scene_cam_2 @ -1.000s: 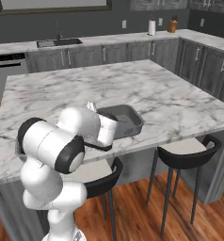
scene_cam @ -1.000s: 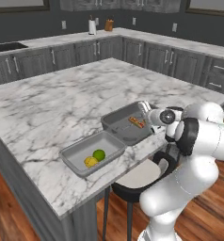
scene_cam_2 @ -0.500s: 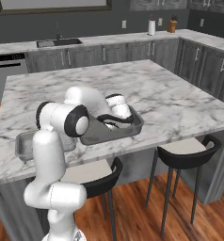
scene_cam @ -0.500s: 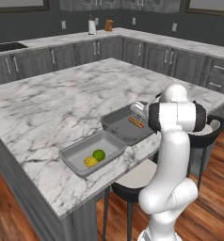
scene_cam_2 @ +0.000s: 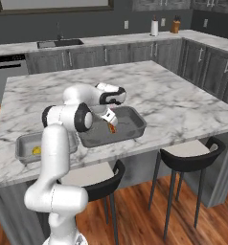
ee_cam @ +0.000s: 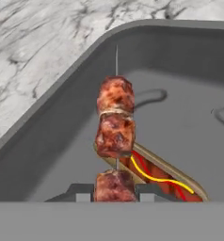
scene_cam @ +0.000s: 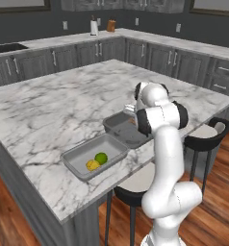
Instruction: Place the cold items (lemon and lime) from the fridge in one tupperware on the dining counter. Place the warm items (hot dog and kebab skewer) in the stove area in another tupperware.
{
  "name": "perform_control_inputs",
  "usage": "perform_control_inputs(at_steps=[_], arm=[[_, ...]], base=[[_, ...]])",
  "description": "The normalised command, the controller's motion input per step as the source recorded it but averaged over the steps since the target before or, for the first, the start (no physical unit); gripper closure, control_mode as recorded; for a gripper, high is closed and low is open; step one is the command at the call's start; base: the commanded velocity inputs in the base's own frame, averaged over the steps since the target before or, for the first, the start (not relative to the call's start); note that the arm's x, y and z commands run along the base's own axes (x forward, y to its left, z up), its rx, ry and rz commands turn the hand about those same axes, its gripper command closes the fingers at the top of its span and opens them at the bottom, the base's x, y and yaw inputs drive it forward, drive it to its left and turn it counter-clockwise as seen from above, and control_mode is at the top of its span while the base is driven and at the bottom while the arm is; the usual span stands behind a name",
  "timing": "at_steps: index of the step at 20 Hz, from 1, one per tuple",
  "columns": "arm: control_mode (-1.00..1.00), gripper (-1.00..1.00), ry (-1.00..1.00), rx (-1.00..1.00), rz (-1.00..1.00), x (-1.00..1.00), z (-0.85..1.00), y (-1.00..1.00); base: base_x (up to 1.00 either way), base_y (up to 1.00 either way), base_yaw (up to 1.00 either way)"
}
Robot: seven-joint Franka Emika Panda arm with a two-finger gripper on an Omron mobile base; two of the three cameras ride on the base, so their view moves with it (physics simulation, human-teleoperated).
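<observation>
Scene: your white arm reaches over the marble table (scene_cam: pixel 49 110), its gripper (ee_cam: pixel 115 195) held above the second tupperware (scene_cam_2: pixel 135 125).
Gripper: clamped on the kebab skewer (ee_cam: pixel 115 124), fingers (ee_cam: pixel 83 196) either side of its lowest meat chunk; the grip seems to be just starting to ease.
Change: a second ago your arm already reached over the container; now it still does.
Hot dog: lies (ee_cam: pixel 161 176) on that tupperware's floor, beneath the skewer.
Cold items: lemon (scene_cam: pixel 92 165) and lime (scene_cam: pixel 101 157) sit together in the first tupperware (scene_cam: pixel 75 156).
Meaning: you appear one release from finishing.
</observation>
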Motion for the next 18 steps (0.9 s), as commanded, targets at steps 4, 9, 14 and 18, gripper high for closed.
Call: perform_control_inputs(at_steps=[4,9,14,18], arm=[[-1.00,-1.00,0.00,0.00,0.02,0.20,0.21,-0.31],[-1.00,-1.00,-0.03,0.00,0.10,-0.04,0.31,-0.58],[-1.00,-1.00,-0.24,-0.01,0.12,-0.78,0.90,-0.61],[-1.00,-1.00,-0.14,-0.07,0.02,-1.00,0.66,-0.51]], base=[[0.00,0.00,0.00],[0.00,0.00,0.00],[0.00,0.00,0.00],[0.00,0.00,0.00]])
